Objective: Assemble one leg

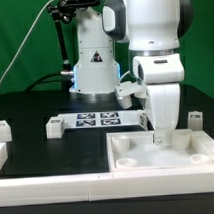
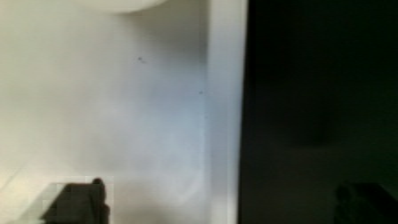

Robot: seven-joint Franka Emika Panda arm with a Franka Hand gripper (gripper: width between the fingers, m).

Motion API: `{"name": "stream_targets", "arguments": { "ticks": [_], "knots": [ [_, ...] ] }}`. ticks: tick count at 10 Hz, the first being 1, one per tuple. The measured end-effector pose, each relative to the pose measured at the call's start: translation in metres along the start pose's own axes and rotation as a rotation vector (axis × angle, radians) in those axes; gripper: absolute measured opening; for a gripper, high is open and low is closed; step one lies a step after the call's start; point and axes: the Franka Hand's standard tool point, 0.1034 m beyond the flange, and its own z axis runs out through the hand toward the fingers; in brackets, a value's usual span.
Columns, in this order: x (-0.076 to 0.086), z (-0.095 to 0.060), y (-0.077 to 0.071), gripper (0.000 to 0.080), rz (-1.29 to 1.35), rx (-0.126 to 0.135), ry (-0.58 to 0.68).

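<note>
The leg [image 1: 195, 119] stands loose toward the tabletop's [image 1: 35, 105] edge on the exterior view's right, just past the far rim of the square tray piece [image 1: 132, 159]. It is not in my grasp and not in any socket. The tray piece lies along the near edge, toward that same corner. My jaws are spread wide and empty, low over the tray's far rim. In the wrist view one fingertip [image 2: 75, 203] hangs above white tray, the other above black tabletop. Marker board [image 1: 95, 120] mid-tabletop. Another post [image 1: 2, 130] by the opposite edge. Judgement: very early. Nothing is joined; fetching, seating and turning the leg are all left to do.
</note>
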Motion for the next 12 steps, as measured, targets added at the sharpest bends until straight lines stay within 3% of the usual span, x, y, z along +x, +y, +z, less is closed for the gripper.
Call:
{"name": "stream_targets", "arguments": {
  "ticks": [2,6,10,12],
  "knots": [
    [0.001,-0.003,0.0,0.0649,0.017,-0.004,0.0],
    [0.022,-0.041,-0.006,0.0649,0.151,-0.057,-0.003],
    [0.028,-0.043,-0.009,0.0649,0.241,-0.059,0.0],
    [0.028,-0.042,-0.01,0.0649,0.479,-0.056,0.016]
  ]
}}
